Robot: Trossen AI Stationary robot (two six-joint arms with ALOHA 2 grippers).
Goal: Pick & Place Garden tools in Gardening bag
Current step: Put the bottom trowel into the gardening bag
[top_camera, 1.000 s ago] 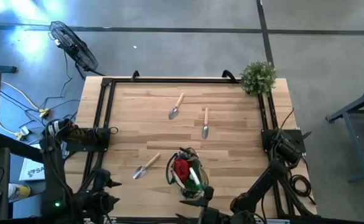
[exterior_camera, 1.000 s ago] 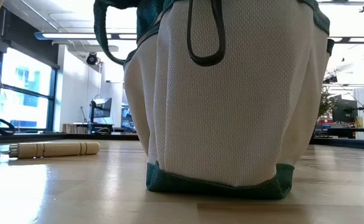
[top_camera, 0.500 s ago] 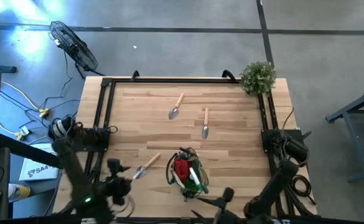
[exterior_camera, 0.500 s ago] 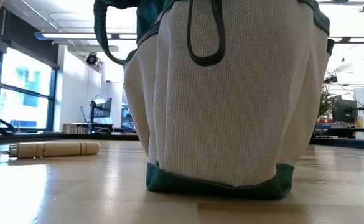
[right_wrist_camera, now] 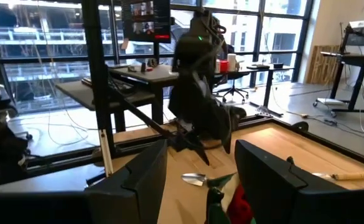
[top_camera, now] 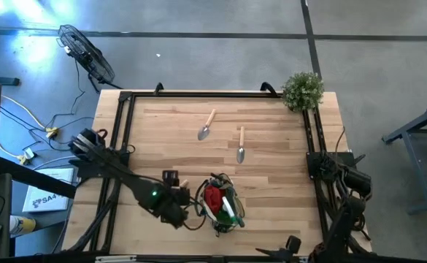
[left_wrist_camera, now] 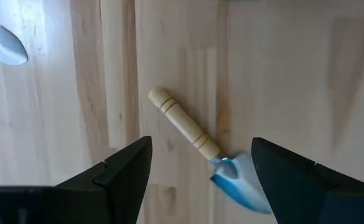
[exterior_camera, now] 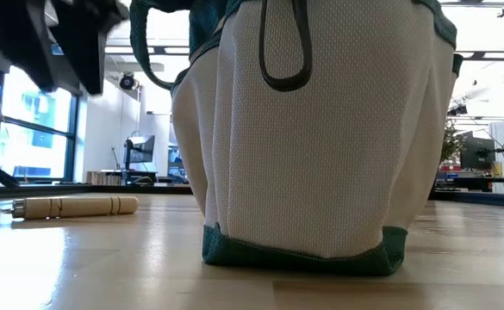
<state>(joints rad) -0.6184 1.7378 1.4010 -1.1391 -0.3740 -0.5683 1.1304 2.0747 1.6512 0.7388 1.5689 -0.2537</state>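
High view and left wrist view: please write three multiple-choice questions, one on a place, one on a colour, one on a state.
1. Where does the bushy plant stand?
A. inside the bag
B. at the table's far right corner
C. at the table's near left corner

2. What colour is the piece inside the gardening bag?
A. blue
B. yellow
C. red

3. How is the left hand?
A. open above a trowel
B. shut on a trowel
C. shut on the bag

Answers:
1. B: the plant is at that corner of the table.
2. C: the piece in the gardening bag is red.
3. A: the left hand has its fingers apart over the lying trowel.
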